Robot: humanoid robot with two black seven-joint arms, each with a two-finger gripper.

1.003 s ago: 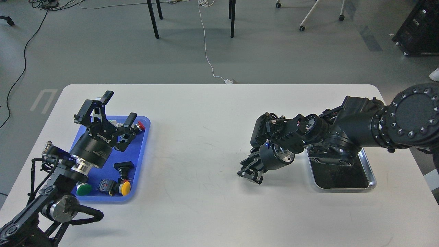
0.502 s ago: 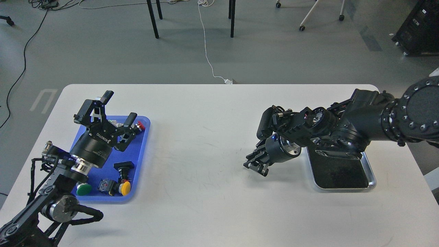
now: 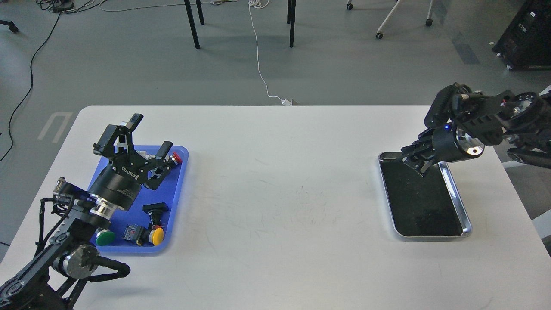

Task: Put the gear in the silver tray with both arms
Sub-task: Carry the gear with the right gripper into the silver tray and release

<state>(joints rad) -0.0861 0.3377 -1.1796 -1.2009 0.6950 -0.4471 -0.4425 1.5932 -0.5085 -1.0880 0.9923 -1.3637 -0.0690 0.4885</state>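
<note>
Right end effector (image 3: 416, 160) swung from table centre to silver tray (image 3: 460, 206).

A: From my screen, the silver tray (image 3: 459, 202) looks like polished metal; its rim shines and its floor is dark and matt, a little speckled.

B: And the desk (image 3: 267, 181)?

A: White, smooth, matt, with many fine scuff marks in the middle. The blue tray (image 3: 178, 189) looks like plastic with a soft gloss.

B: The arms?

A: My left hand (image 3: 142, 137) is matt black, with a bright metal ring behind its body. My right hand (image 3: 415, 160) is also black, with a shiny metal disc just behind it.
</note>
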